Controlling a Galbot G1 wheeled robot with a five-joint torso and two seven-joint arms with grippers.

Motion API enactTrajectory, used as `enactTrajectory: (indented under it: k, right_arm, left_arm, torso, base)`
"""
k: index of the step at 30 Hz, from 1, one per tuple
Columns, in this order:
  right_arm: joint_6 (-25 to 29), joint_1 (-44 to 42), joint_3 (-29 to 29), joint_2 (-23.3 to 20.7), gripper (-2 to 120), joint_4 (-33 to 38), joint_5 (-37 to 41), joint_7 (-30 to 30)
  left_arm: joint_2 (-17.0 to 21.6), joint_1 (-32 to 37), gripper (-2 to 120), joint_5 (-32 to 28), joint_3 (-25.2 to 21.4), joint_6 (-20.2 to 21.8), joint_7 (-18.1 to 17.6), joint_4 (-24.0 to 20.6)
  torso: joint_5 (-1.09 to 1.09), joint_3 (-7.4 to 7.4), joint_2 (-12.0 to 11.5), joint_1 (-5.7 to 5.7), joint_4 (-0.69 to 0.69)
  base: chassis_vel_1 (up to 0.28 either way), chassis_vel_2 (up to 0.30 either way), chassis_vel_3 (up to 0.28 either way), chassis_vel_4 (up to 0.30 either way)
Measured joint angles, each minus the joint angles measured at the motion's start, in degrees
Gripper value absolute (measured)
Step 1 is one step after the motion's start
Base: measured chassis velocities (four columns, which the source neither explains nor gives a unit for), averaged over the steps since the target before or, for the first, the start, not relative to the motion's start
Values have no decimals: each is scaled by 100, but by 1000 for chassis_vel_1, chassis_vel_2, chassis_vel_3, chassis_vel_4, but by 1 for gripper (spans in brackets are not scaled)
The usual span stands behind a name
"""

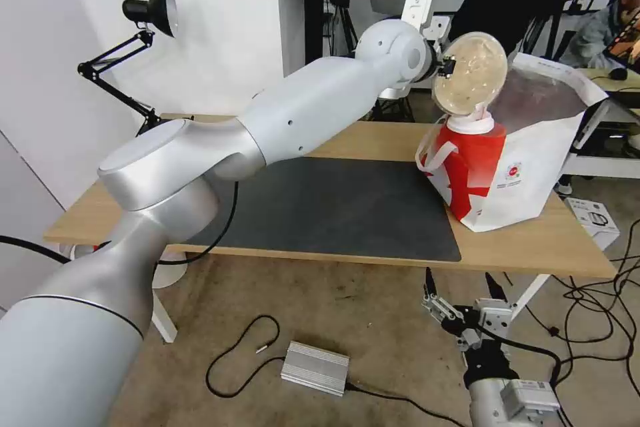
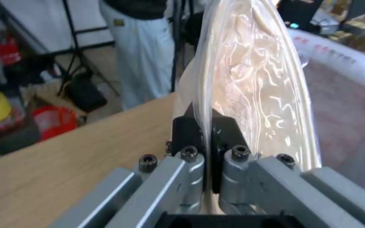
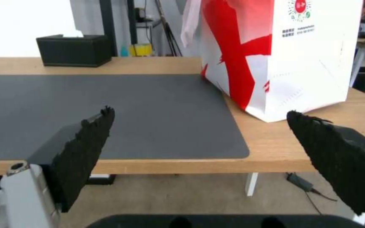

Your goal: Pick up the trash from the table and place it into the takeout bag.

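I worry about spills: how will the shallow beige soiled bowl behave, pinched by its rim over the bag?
The left gripper clamps only the thin rim of the shallow beige soiled bowl, so it probably flexes. One small pinch carries it tilted on edge, suggesting it is light. Its glossy, soiled inside may be slippery above the red-and-white takeout bag.

The bowl (image 2: 254, 79) looks like thin glossy plastic, beige and smeared. The table (image 3: 275, 145) is smooth light wood under a matt dark grey mat (image 3: 149, 104). The bag (image 3: 301, 60) has a slightly sheened, creased red-and-white skin. The left gripper (image 2: 208, 139) has brushed metal links with black bolts; the right gripper's (image 3: 199, 139) fingers (image 3: 89, 139) are rough, matt black.
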Motion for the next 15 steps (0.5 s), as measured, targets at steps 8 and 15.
enactTrajectory:
  k: [8,15]
  right_arm:
    - [0,0,0,0,100,0,0,0]
    - [0,0,0,0,100,0,0,0]
  left_arm:
    - [-2,-71,0,170,146,-312,630,65]
    - [-2,-72,0,235,265,-534,1045,97]
  torso:
    - [0,0,0,0,0]
    - [0,0,0,0,0]
  base:
    - [0,0,0,0]
    - [0,0,0,0]
